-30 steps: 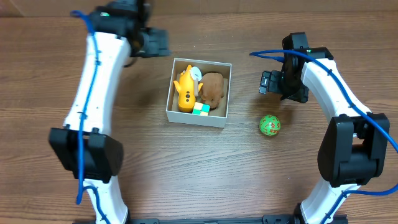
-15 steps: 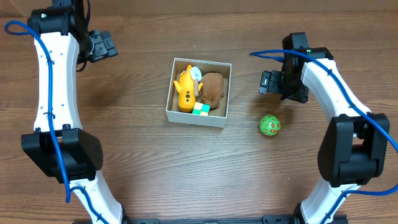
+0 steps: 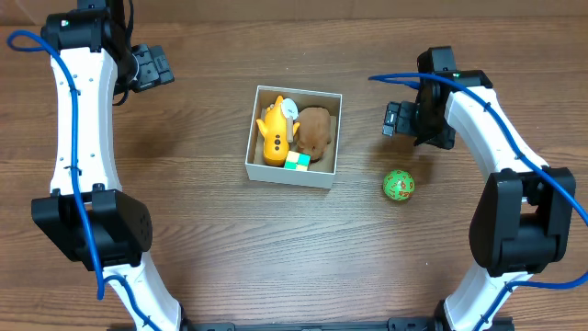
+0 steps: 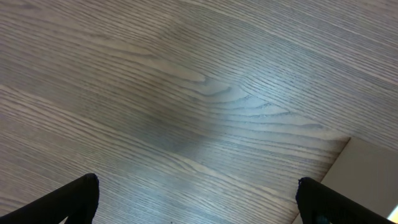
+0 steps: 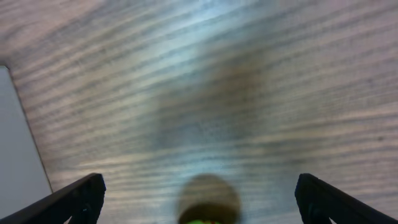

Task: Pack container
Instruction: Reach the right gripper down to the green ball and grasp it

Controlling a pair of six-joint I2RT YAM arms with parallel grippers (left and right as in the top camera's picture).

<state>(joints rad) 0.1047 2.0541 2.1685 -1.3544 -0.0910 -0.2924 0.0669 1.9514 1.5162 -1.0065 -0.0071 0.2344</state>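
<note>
Nearest my bases, the table (image 3: 294, 267) is offering a broad stretch of open wood between my two arms. Further out on my right side, a green ball (image 3: 398, 185) is sitting on the wood, apart from the container (image 3: 287, 175) and just short of my right claw (image 3: 393, 120).

The container is sitting mid-table with its thin white walls standing square. Inside it, a yellow toy (image 3: 273, 134), a brown plush (image 3: 314, 131) and a small coloured block (image 3: 296, 161) are crowding together, the block lying against the near wall. Open wood is running along both side walls.

My right claw is hovering off the container's far right corner, clear of the wall, with its fingers spread wide and pinching nothing. My right arm is arching up from its base and bending inward.

My left claw (image 3: 154, 70) is hanging well apart at the far left over plain wood, likewise spread wide and holding nothing. My left arm is stretching far out, its wrist turning in toward the centre.
</note>
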